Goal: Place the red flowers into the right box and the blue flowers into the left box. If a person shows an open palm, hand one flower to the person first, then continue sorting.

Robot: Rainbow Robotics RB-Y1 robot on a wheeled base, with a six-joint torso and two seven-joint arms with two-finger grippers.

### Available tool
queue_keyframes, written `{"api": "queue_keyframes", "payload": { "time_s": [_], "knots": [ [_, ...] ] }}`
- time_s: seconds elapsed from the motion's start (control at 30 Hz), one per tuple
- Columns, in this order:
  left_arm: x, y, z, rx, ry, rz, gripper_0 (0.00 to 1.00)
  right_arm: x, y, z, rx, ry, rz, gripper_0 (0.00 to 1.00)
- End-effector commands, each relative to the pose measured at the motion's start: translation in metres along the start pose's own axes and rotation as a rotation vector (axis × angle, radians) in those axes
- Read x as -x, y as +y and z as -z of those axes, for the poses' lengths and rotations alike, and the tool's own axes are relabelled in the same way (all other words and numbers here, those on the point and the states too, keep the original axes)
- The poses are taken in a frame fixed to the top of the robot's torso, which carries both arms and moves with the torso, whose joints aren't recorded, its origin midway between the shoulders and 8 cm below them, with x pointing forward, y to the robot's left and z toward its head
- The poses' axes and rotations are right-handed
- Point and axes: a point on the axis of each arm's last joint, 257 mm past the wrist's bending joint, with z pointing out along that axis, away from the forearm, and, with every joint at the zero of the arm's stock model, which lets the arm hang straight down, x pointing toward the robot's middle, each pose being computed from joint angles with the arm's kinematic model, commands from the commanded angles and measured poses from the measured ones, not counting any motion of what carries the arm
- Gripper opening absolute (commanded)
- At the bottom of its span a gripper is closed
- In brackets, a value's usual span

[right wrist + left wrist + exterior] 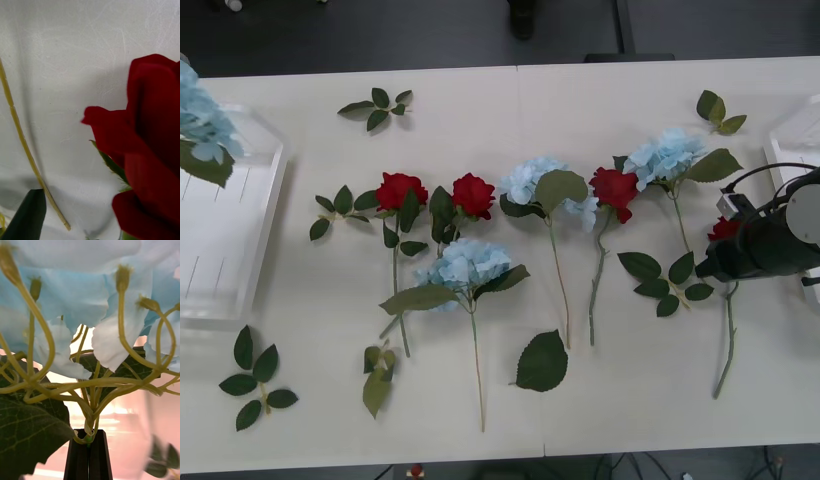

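Above the left box (230, 250), the left gripper (88, 450) is clamped on a blue flower (90, 315) at its thin stem, the proper hold since the head is soft and light; right gripper (725, 262) at a red flower (723, 229), finger state undetermined.

Table (480, 90): the broad cream-white top in front of me, matte and faintly scuffed where my right wrist camera looks closely at it.
Seam (517, 80): a thin line running across the table top from its far edge toward me, near the middle.
Floor (380, 30): dark, almost black, beyond the table's far edge.
Furniture legs (620, 28): dark uprights and a flat foot standing on the floor just behind the table's far edge.
Light: even and soft over the table, shadows short.
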Motion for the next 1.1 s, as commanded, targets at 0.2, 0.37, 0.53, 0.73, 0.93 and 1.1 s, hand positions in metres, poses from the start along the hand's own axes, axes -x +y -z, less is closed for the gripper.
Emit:
{"api": "queue_keyframes", "payload": {
  "time_s": [0.2,0.37,0.53,0.73,0.93,1.1],
  "knots": [
    [0.012,0.112,-0.054,0.171,0.027,-0.072,0.0,-0.003,0.017,-0.013,0.02,-0.002,-0.043,0.12],
    [0.001,0.118,-0.069,0.198,0.051,-0.084,0.0,-0.002,0.017,-0.012,0.02,-0.003,-0.044,0.0],
    [-0.001,0.127,-0.069,0.229,0.059,-0.081,0.26,0.005,0.021,-0.008,0.039,-0.014,-0.049,0.0],
    [0.0,0.116,-0.072,0.189,0.051,-0.072,0.7,0.028,0.028,0.03,0.109,-0.004,-0.069,0.0],
    [0.007,0.078,-0.067,0.014,-0.007,-0.008,1.0,0.072,0.026,0.095,0.118,-0.065,-0.022,0.0],
    [0.014,0.027,-0.03,-0.138,-0.043,-0.018,1.0,0.113,-0.003,0.148,0.026,-0.147,0.014,0.0]
  ]
}}
